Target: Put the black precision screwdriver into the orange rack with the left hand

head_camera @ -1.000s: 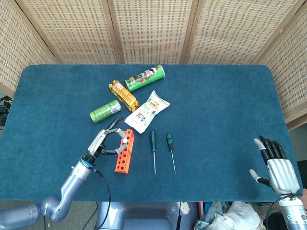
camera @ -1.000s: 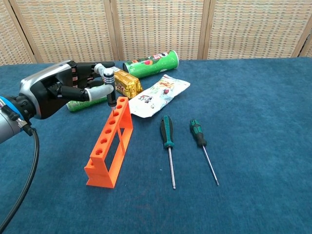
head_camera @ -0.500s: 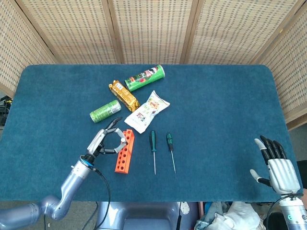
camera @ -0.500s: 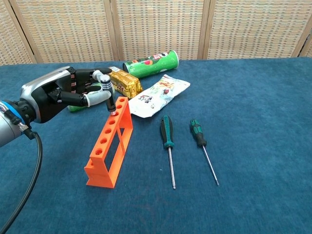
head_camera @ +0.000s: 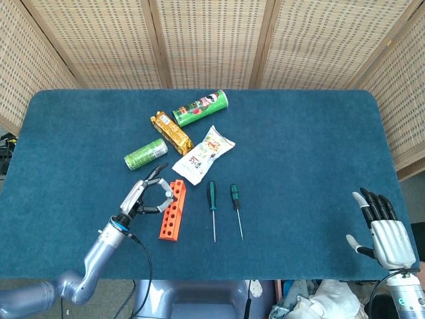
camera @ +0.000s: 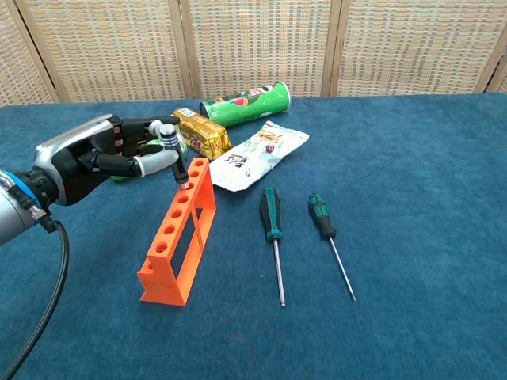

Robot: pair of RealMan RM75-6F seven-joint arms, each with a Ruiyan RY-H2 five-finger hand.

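One slip matters: your left hand [camera: 87, 162] pinches the black screwdriver [camera: 176, 154] at its fingertips, tip in a far-end hole of the orange rack [camera: 181, 231] below them, so releasing it tilted could tip the rack.

Orange rack [camera: 181, 231] matt plastic; table [head_camera: 299, 146] fuzzy blue cloth; snack pouch [camera: 260, 158] glossy.

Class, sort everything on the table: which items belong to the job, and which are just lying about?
Job: left hand, black screwdriver, orange rack.

Lying about: two green screwdrivers, Pringles can, green drink can, gold packet, white snack bag.
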